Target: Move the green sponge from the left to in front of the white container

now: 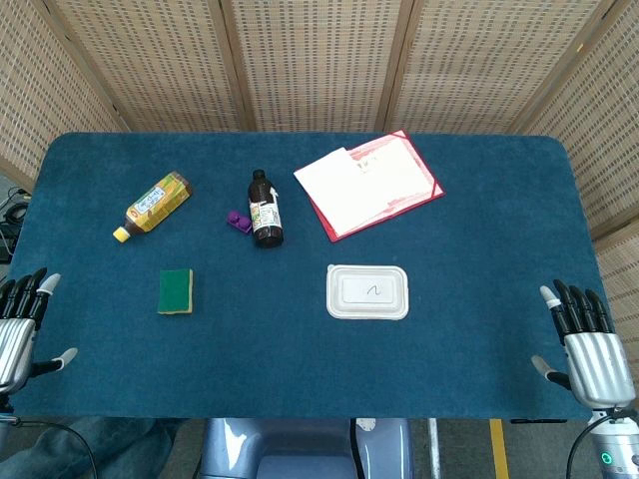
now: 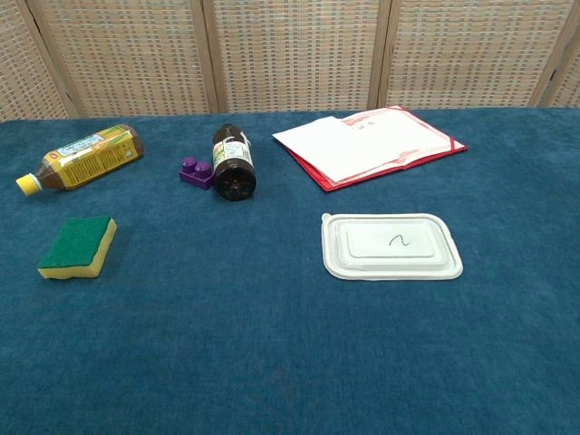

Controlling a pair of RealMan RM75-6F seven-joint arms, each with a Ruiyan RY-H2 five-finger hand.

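Sponge left — hands open

We take this for a staged test booth in a lab rather than a home: a table covered in blue felt, woven folding screens closing off the back and sides, cables lying beyond its left edge, and a yellow floor marking beneath it.

Green sponge flat, left of container
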